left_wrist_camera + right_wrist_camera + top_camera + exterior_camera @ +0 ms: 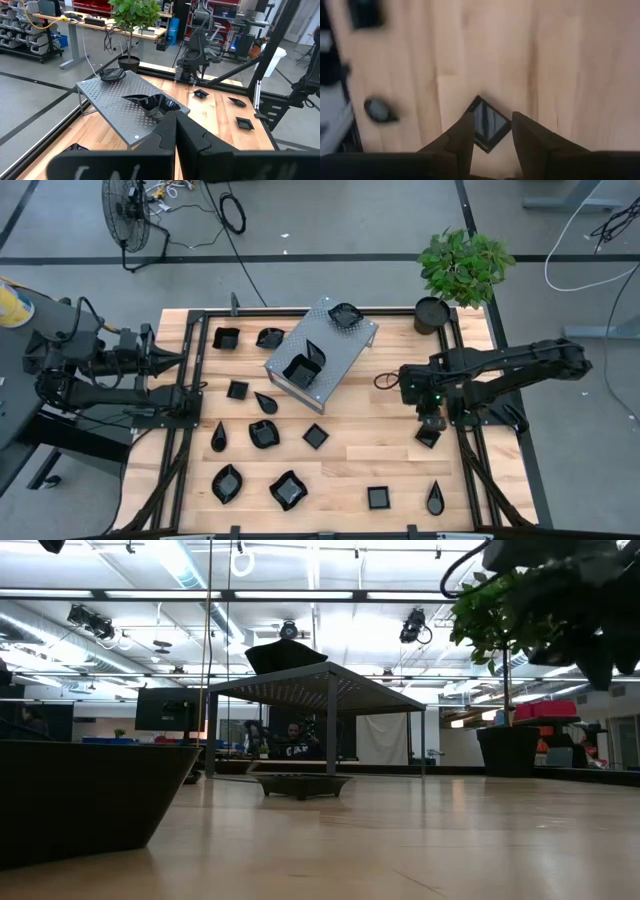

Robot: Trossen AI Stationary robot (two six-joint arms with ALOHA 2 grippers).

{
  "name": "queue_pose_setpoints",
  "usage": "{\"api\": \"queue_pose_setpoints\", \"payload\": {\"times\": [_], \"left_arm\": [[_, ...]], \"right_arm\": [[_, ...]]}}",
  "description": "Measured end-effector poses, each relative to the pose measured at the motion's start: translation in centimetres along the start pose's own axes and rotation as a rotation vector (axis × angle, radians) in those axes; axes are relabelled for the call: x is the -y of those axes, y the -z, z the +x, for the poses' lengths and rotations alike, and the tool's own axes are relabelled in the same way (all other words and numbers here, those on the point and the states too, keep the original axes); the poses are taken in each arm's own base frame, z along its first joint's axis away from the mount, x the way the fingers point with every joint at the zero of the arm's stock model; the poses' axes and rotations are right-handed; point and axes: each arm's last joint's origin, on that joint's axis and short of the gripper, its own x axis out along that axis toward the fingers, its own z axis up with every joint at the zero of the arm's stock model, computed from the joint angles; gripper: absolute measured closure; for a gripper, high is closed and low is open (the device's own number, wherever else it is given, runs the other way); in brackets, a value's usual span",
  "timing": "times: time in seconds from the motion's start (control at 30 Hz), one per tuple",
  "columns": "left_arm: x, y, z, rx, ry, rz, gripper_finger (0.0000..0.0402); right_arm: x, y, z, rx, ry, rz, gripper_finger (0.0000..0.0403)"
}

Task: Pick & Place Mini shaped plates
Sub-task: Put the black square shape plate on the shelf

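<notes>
My right claw (491, 131) hangs with fingers apart above a small square plate (488, 123) on the table (390, 465), not yet lifted. Three plates sit on the grey box (335, 350) far to its left; most remain. My left claw (175, 130), shut, waits.

The box (322, 350) sits mid-table toward the far edge, three plates (304, 366) on it. The pot (431, 314) stands at the far right corner. More plates spread across the near half of the table (350, 455).
</notes>
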Motion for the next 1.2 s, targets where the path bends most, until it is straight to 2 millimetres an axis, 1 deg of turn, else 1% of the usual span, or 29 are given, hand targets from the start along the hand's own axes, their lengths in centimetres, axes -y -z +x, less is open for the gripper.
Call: {"api": "queue_pose_setpoints", "payload": {"times": [0.17, 0.3, 0.4, 0.57, 0.67, 0.8, 0.93, 1.2], "left_arm": [[0.0, 0.0, 0.0, 0.0, 0.0, 0.001, 0.0396], [0.0, 0.0, 0.0, 0.0, 0.0, 0.0, 0.0396], [0.0, 0.0, 0.0, 0.0, 0.0, 0.0, 0.0396], [0.0, 0.0, 0.0, 0.0, 0.0, 0.0, 0.0396], [0.0, 0.0, 0.0, 0.0, 0.0, 0.001, 0.0396], [0.0, 0.0, 0.0, 0.0, 0.0, 0.001, 0.0396], [0.0, 0.0, 0.0, 0.0, 0.0, 0.0, 0.0396], [0.0, 0.0, 0.0, 0.0, 0.0, 0.001, 0.0396]], "right_arm": [[0.7, -1.0, 0.3, -0.013, -0.029, -0.327, 0.0268], [1.3, -1.8, 1.5, -0.072, -0.049, -0.563, 0.0268], [1.6, -2.3, 2.5, -0.12, -0.074, -0.679, 0.0268], [2.2, -3.1, 4.3, -0.2, -0.113, -0.704, 0.0268], [2.6, -3.1, 5.5, -0.252, -0.139, -0.704, 0.0268], [2.8, -2.7, 6.8, -0.301, -0.166, -0.726, 0.0268], [2.8, -2.0, 7.9, -0.311, -0.17, -0.746, 0.0268], [2.6, -0.8, 9.2, -0.345, -0.182, -0.768, 0.0268]]}}
